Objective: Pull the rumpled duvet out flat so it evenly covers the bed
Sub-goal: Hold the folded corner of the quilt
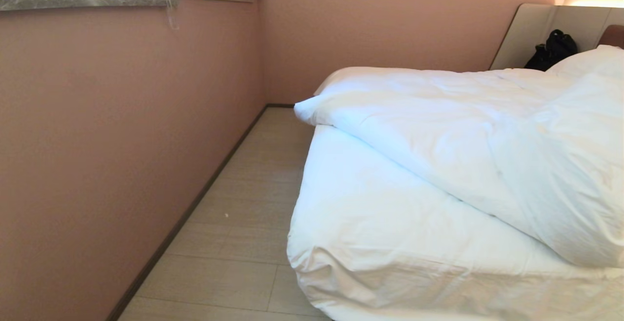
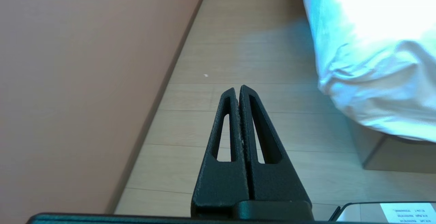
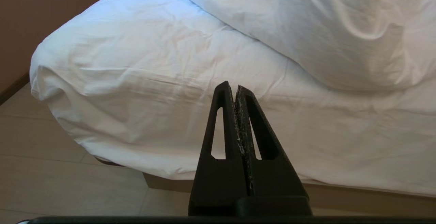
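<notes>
Reaching for the rumpled duvet is the step I judge to be in hand, and to do it well I should go for its loose near edge or the corner that pokes out over the side of the bed toward the pink wall, not the thin fitted sheet beneath it. The duvet lies bunched diagonally across the far and right part of the mattress, leaving the near corner bare down to the sheet, so I think the pull should run toward the foot and toward that bare corner, low and steady, taking a deep pinch of the thick fabric so it does not slip. My left gripper hangs over the wooden floor beside the bed's corner, fingers pressed together on nothing. My right gripper points at the sheeted side of the mattress, with the duvet's fold beyond it, fingers likewise clenched and empty. Both must spread before any grasp. Neither arm shows in the head view.
</notes>
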`<state>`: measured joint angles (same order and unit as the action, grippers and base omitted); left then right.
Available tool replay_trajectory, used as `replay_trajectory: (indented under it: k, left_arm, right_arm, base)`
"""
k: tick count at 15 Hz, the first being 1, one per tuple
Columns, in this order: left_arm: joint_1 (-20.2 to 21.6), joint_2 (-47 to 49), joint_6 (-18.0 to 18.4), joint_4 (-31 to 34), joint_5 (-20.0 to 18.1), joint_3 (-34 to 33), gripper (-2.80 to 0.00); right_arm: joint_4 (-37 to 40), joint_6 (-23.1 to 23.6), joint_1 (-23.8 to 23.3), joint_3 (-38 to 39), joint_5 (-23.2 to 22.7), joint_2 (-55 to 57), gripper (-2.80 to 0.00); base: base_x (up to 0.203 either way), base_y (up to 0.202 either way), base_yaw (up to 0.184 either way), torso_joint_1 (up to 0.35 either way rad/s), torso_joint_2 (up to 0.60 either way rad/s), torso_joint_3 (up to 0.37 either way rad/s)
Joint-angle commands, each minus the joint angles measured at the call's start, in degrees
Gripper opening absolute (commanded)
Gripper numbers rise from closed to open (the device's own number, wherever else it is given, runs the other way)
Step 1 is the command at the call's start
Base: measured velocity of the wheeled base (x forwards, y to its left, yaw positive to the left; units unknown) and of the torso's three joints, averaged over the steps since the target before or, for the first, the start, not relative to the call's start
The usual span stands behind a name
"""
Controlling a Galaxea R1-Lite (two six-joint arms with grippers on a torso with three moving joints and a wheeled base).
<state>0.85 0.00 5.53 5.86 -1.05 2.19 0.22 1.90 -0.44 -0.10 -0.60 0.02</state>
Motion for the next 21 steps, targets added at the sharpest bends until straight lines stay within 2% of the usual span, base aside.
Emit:
replay_trajectory:
  k: [1, 21]
  left_arm:
    - [0.0, 0.1, 0.1, 0.0, -0.1, 0.1, -2.8]
    - [0.0, 0.1, 0.0, 0.0, -0.2, 0.0, -2.8]
  right_arm:
    - [0.0, 0.0, 0.0, 0.0, 0.0, 0.1, -2.8]
    - [0.0, 0.0, 0.0, 0.0, 0.0, 0.1, -2.8]
  base:
    - [0.0, -0.195, 0.0, 0.002, 0.01, 0.007]
    - [0.0, -0.194, -0.001, 0.002, 0.0, 0.002]
